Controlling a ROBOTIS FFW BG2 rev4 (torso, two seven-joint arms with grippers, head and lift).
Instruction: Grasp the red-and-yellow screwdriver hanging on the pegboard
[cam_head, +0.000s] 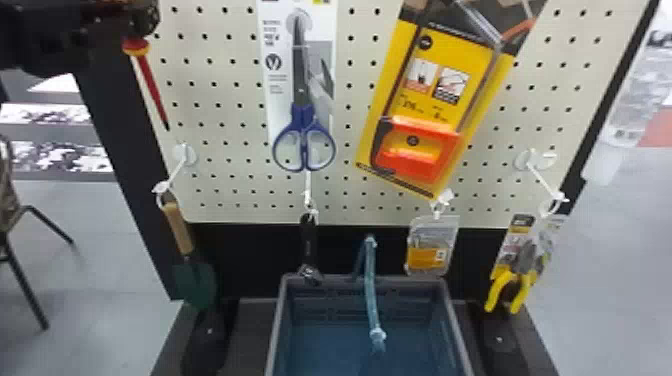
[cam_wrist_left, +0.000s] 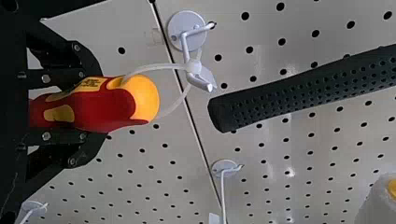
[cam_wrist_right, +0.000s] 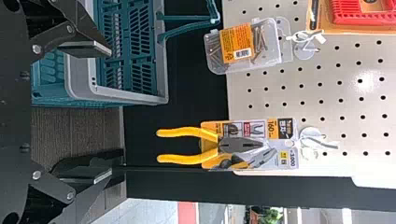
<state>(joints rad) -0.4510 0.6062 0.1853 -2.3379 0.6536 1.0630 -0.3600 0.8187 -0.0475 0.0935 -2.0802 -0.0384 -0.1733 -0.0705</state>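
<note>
Left end effector (cam_head: 139, 27), 2 fingers (cam_wrist_left: 88, 145) closed around red-and-yellow screwdriver (cam_wrist_left: 105, 106)

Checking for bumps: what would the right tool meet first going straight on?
The right tool would probably meet the black panel below the pegboard, though one finger might catch the basket first; depth is unclear.
</note>
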